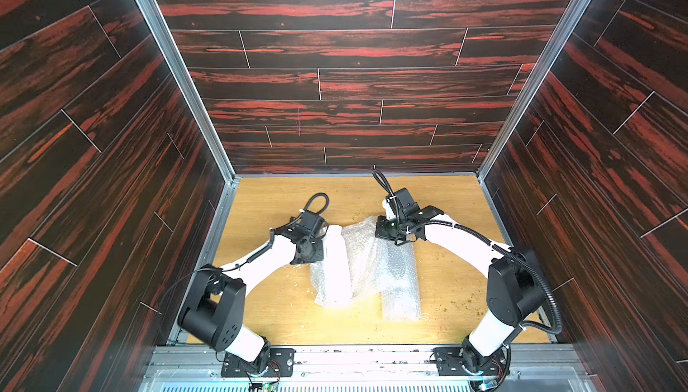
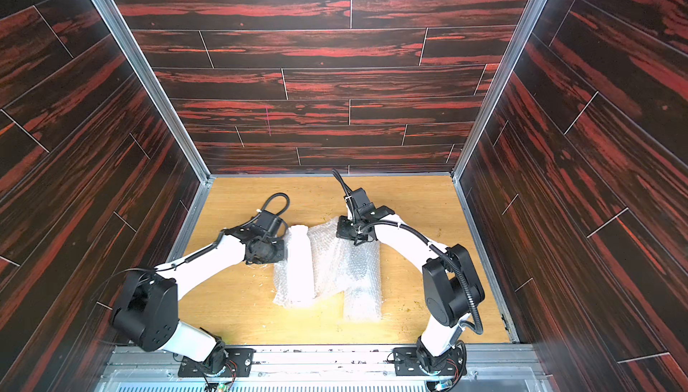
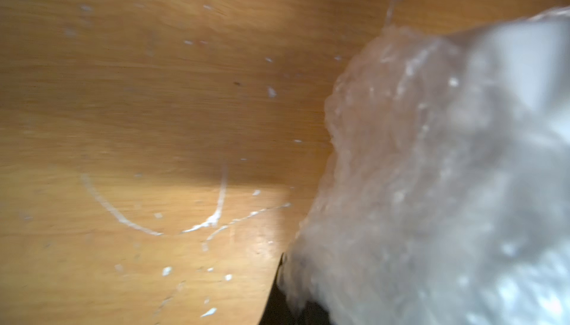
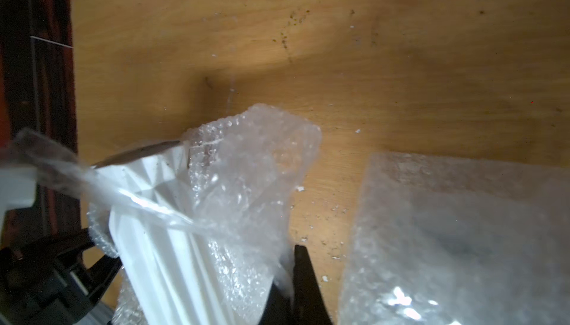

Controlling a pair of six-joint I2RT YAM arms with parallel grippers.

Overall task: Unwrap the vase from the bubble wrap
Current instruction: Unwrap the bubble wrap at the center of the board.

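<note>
Here, seen from above, two black-and-white robot arms reach over a light wooden counter (image 1: 268, 297) inside a booth with dark red wood-grain walls (image 1: 335, 55). Between the two hands lies a tall white faceted vase (image 1: 335, 260) on its side, resting on a crinkled sheet of translucent whitish bubble wrap (image 1: 363, 260). The top of the vase is bare; the wrap spreads out beneath it and away toward the right hand.

The left hand (image 1: 316, 250) sits low, just beside the vase, on the side away from the right hand. Its wrist camera is blurred, but the wrap (image 3: 431, 184) bunches straight out of the closed dark fingers (image 3: 279, 298), so it is pinching the sheet's edge.

The right hand (image 1: 387, 232) is at the sheet's far end. From its wrist, the fingers (image 4: 293, 283) are shut on a thin fold of the wrap (image 4: 256, 184), which rises in a peak ahead of the hand. The vase (image 4: 148, 246) lies close alongside.

On the right hand's other side lies a second sheet (image 1: 400, 286) of the same wrap, rolled like a tube, overlapped by the first. Its contents cannot be made out.
</note>
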